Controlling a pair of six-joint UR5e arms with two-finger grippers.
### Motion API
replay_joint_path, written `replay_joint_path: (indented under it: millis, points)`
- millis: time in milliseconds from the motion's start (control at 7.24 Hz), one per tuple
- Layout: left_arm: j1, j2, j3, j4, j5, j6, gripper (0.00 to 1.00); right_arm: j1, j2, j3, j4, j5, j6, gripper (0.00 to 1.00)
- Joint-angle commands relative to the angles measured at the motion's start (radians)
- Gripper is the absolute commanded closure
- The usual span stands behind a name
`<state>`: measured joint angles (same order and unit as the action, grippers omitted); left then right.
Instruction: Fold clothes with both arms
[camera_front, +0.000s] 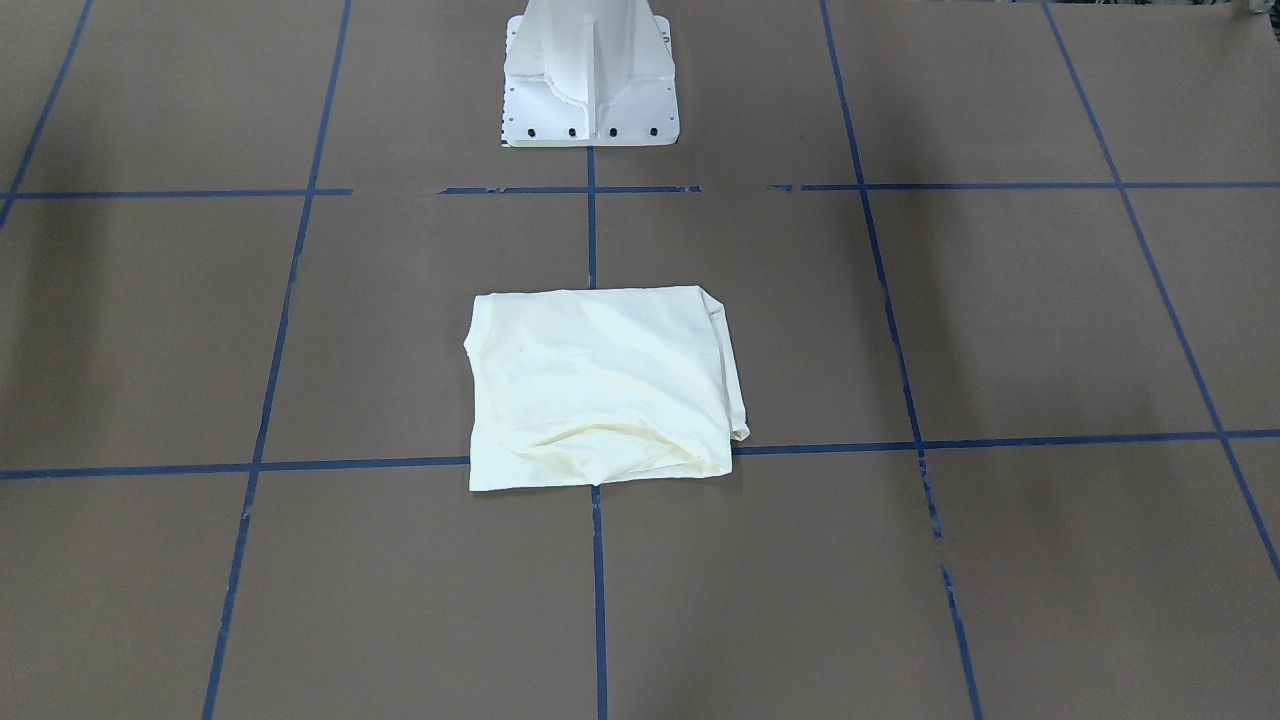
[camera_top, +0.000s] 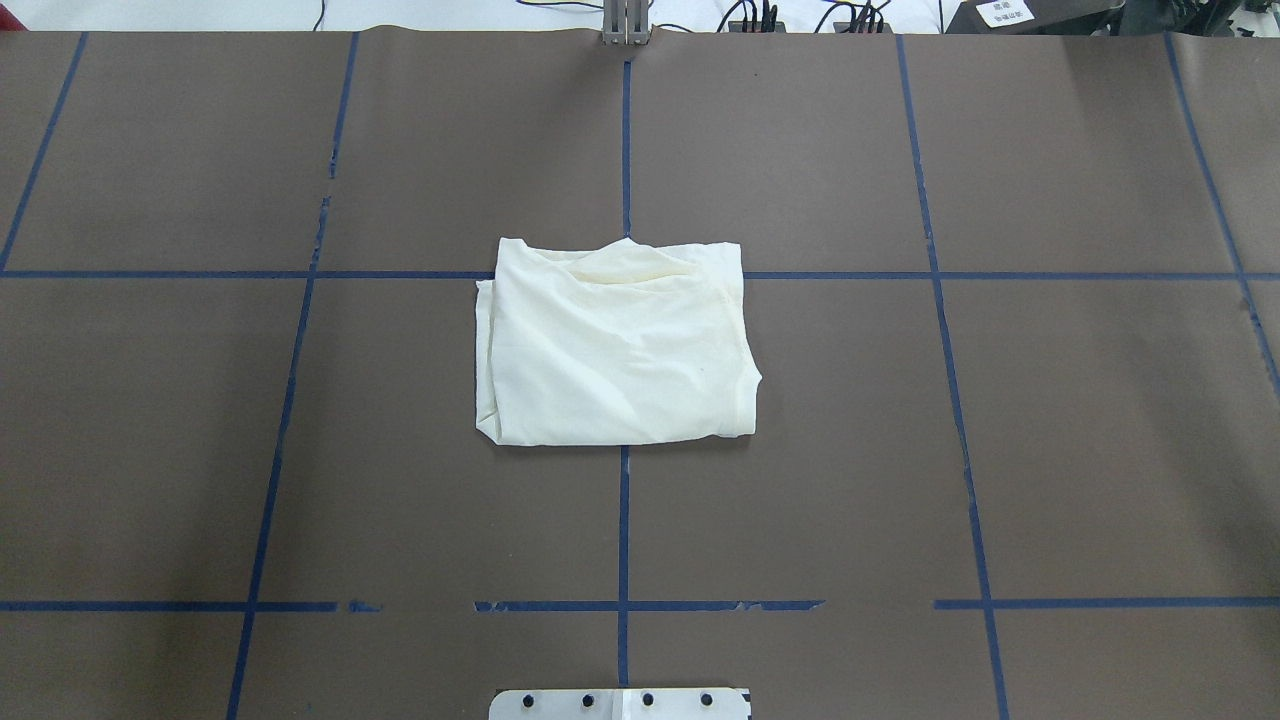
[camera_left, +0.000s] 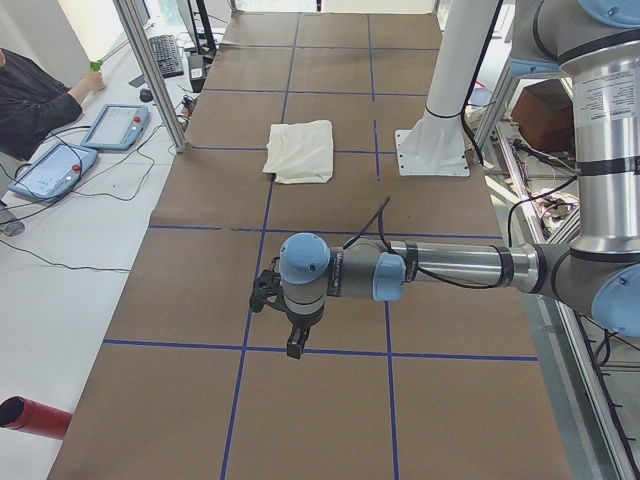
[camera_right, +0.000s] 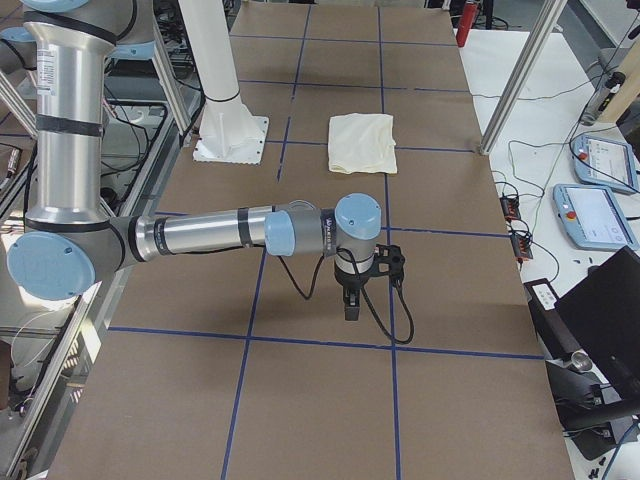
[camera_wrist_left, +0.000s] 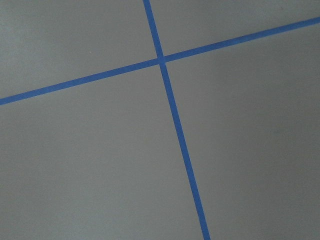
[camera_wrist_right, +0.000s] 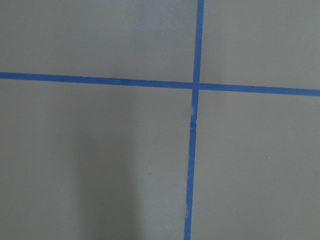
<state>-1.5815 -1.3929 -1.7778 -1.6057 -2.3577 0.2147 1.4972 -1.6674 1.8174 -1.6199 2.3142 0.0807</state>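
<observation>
**Shirt folded at table centre, both arms well apart from it**

We see the cream T-shirt (camera_top: 615, 345) lying folded into a rough rectangle at the middle of the brown table (camera_top: 1000, 450). It covers a crossing of the blue tape lines (camera_top: 150, 274). Only plain cream cloth faces up. The edge farthest from the robot carries a loose, puckered crease, and layered edges show along the side toward the robot's left. The white pedestal base (camera_front: 590, 70) stands on the robot's side of the shirt, apart from it.

In the left-end view we find the left arm (camera_left: 440, 268) stretched level over the table, well apart from the shirt. The left gripper (camera_left: 296, 345) points down above a tape line. From this view we cannot tell whether its fingers are parted or closed.

The right-end view shows the right arm (camera_right: 200, 235) in a matching pose. The right gripper (camera_right: 350, 308) hangs over the bare table, and here too we cannot tell its state.

Both wrist cameras show only brown surface and a tape crossing.

A person (camera_left: 30, 100) in a dark sleeve sits beside the table.
</observation>
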Motion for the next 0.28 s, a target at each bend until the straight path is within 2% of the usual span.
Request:
replay_joint_path:
  millis: [0,138]
  points:
    - [0.0,0.0,0.0,0.0,0.0,0.0,0.0,0.0,0.0,-0.001,0.0,0.001,-0.001,0.0]
    - [0.0,0.0,0.0,0.0,0.0,0.0,0.0,-0.002,0.0,-0.003,0.0,0.001,0.001,0.0]
